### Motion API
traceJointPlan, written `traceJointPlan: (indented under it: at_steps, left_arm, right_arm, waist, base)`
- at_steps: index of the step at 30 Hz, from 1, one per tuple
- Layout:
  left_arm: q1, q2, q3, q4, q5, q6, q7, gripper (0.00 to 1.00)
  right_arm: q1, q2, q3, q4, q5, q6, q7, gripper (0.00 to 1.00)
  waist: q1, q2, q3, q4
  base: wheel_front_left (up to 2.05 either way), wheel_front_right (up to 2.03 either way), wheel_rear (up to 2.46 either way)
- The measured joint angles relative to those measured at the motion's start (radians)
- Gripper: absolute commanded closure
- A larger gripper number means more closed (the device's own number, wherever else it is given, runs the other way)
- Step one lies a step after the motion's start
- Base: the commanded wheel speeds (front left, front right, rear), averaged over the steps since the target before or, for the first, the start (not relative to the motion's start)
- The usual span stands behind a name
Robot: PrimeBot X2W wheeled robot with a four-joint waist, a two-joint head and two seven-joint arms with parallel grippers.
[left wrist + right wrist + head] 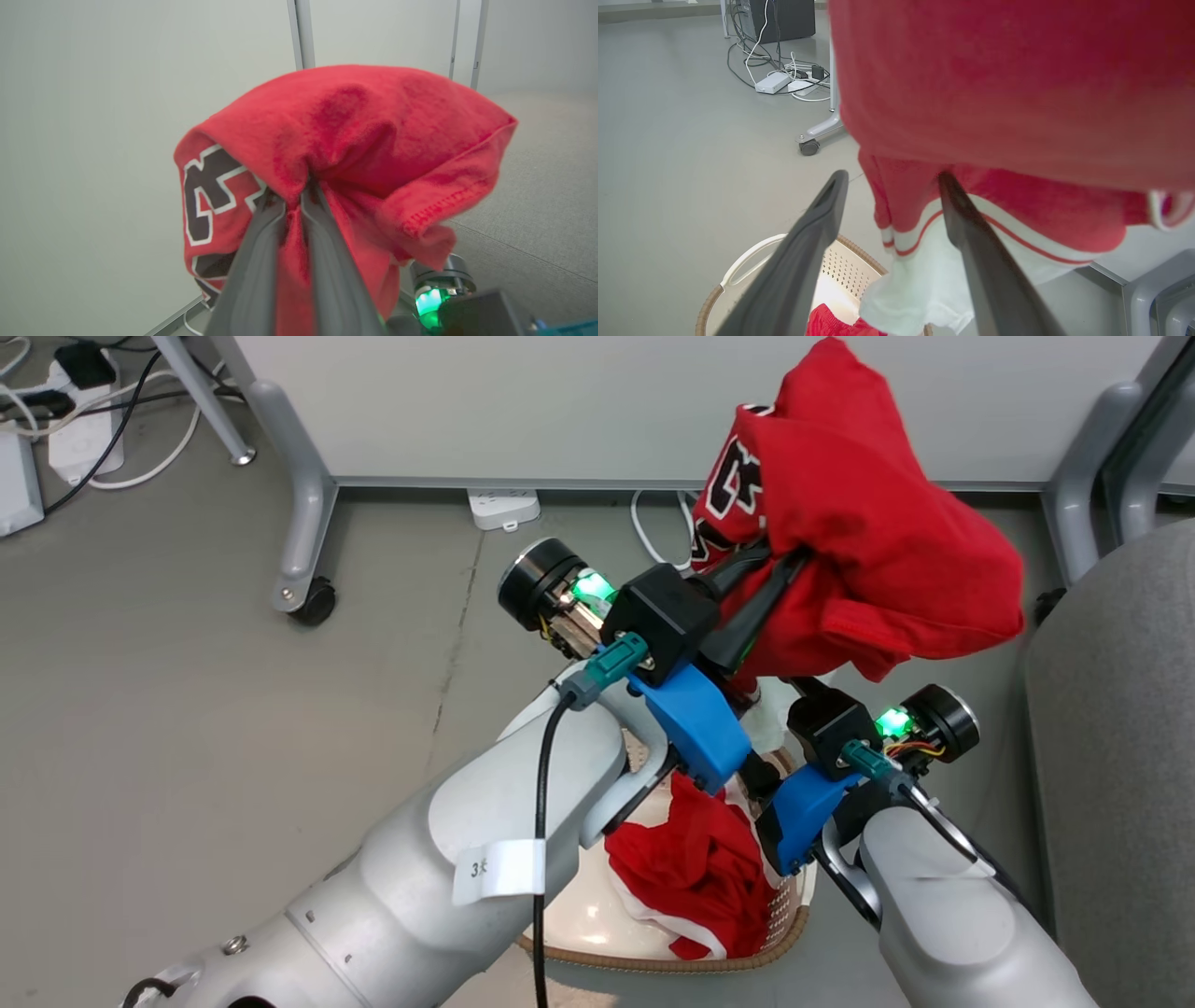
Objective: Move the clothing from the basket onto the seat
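Observation:
My left gripper (789,558) is shut on the red jersey (868,532), which it holds bunched high above the basket (653,959). The left wrist view shows both fingers pinching the jersey's (355,135) cloth, its black number facing left. Red shorts (691,868) lie in the cream basket. My right gripper (892,179) stands open under the hanging jersey (1008,84), whose white-trimmed hem drops just beyond the fingertips. Below it are the basket rim (707,303) and the shorts (831,322). The grey seat (1120,709) lies at the right.
A pale partition panel (560,401) on grey wheeled legs (313,602) stands behind the basket. A white power strip (504,509) and cables lie on the grey floor by it. More cables and adapters (775,81) lie farther off.

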Motion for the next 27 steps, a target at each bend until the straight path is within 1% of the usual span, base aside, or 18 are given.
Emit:
traceJointPlan:
  at_steps: [5,9,10,11,18,27]
  left_arm:
    - [-0.021,0.0,-0.04,-0.038,-0.037,0.025,0.0,1.0]
    - [-0.031,0.0,-0.062,-0.049,-0.05,0.037,0.0,1.0]
    - [-0.035,0.0,-0.069,-0.052,-0.058,0.041,0.0,1.0]
    - [-0.036,0.0,-0.073,-0.053,-0.061,0.045,0.0,1.0]
    - [-0.042,0.0,-0.088,-0.054,-0.075,0.058,0.0,1.0]
    - [-0.048,0.0,-0.088,-0.05,-0.081,0.061,0.0,1.0]
  right_arm:
    - [-0.021,0.004,-0.039,0.02,-0.039,0.0,0.0,0.0]
    - [-0.028,0.006,-0.078,0.02,-0.073,0.0,0.0,0.0]
    - [-0.028,0.006,-0.09,0.015,-0.077,0.0,0.0,0.66]
    - [-0.028,0.006,-0.092,0.015,-0.078,0.0,0.0,1.0]
    - [-0.028,0.006,-0.085,0.013,-0.074,0.0,0.0,1.0]
    - [-0.028,0.007,-0.078,0.017,-0.072,0.0,0.0,1.0]
  waist:
    - [0.0,0.0,0.019,0.022]
    - [0.0,0.0,0.025,0.03]
    - [0.0,0.0,0.027,0.034]
    - [0.0,0.0,0.027,0.035]
    - [0.0,0.0,0.024,0.035]
    - [-0.0001,0.0,0.024,0.033]
  base:
    - [0.0,0.0,0.0]
    - [0.0,0.0,0.0]
    - [0.0,0.0,0.0]
    - [0.0,0.0,0.0]
    - [0.0,0.0,0.0]
    - [0.0,0.0,0.0]
